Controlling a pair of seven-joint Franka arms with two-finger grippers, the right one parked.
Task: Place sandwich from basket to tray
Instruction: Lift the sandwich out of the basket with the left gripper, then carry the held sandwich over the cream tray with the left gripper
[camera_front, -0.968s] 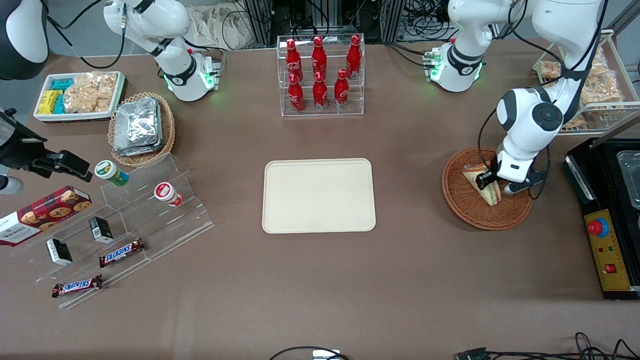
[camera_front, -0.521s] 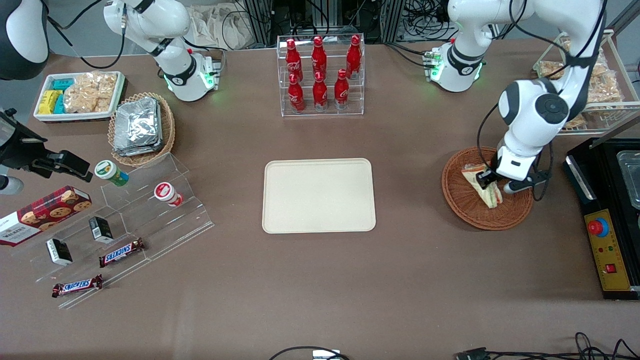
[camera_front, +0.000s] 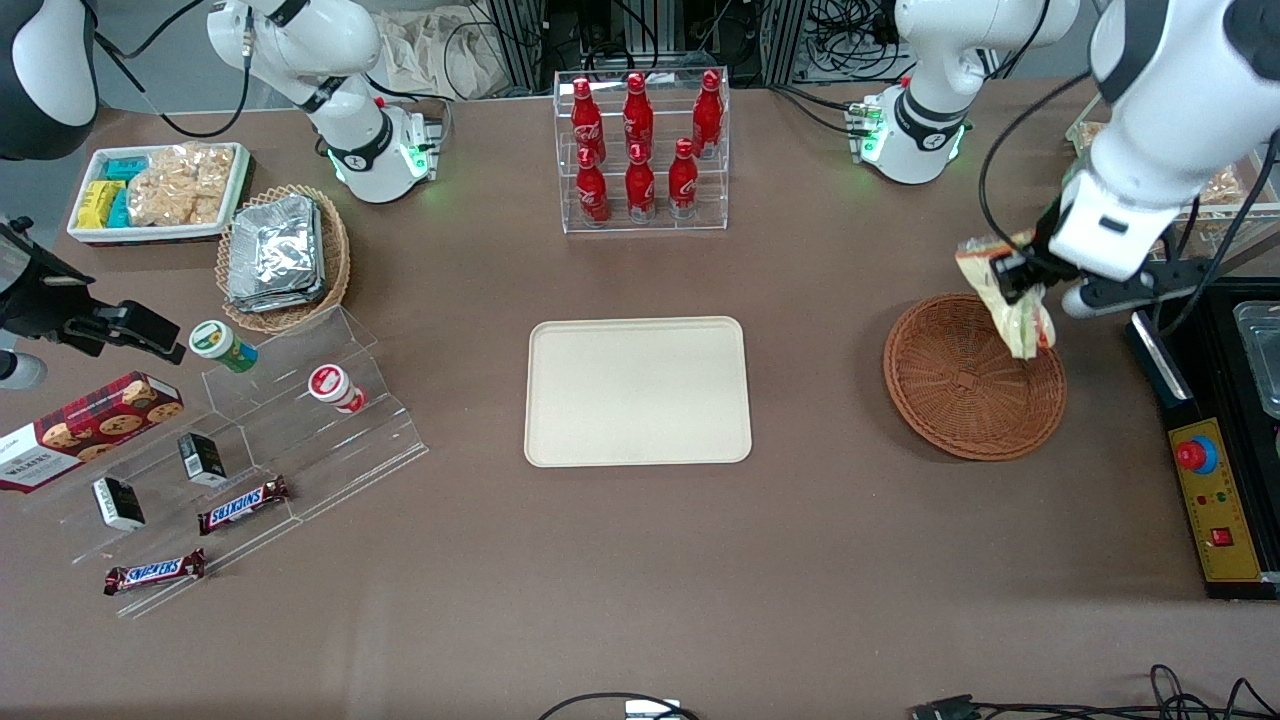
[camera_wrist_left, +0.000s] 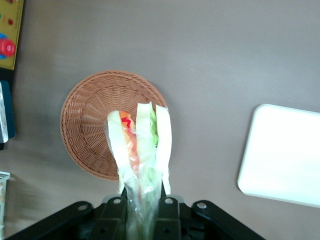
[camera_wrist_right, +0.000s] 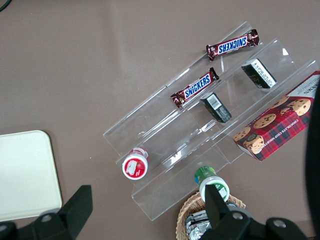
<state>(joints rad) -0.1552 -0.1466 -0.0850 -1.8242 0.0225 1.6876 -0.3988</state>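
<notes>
My gripper (camera_front: 1018, 279) is shut on the clear-wrapped sandwich (camera_front: 1008, 297) and holds it in the air above the rim of the reddish-brown wicker basket (camera_front: 960, 400), at the basket's edge farther from the front camera. The wedge hangs point down from the fingers. In the left wrist view the sandwich (camera_wrist_left: 140, 150) shows white bread with orange-red and green stripes between the black fingers (camera_wrist_left: 169, 212), with the empty basket (camera_wrist_left: 90, 125) below it. The cream tray (camera_front: 638, 391) lies empty at the table's middle, beside the basket toward the parked arm's end; its corner (camera_wrist_left: 280, 155) shows in the wrist view.
A clear rack of red bottles (camera_front: 640, 150) stands farther from the camera than the tray. A black appliance with a red button (camera_front: 1215, 440) sits beside the basket at the working arm's end. A wire rack of bagged snacks (camera_front: 1195, 180) stands close to the arm.
The gripper has lifted the sandwich out of the basket and risen well above it, moving away from the front camera. The basket now lies empty.
</notes>
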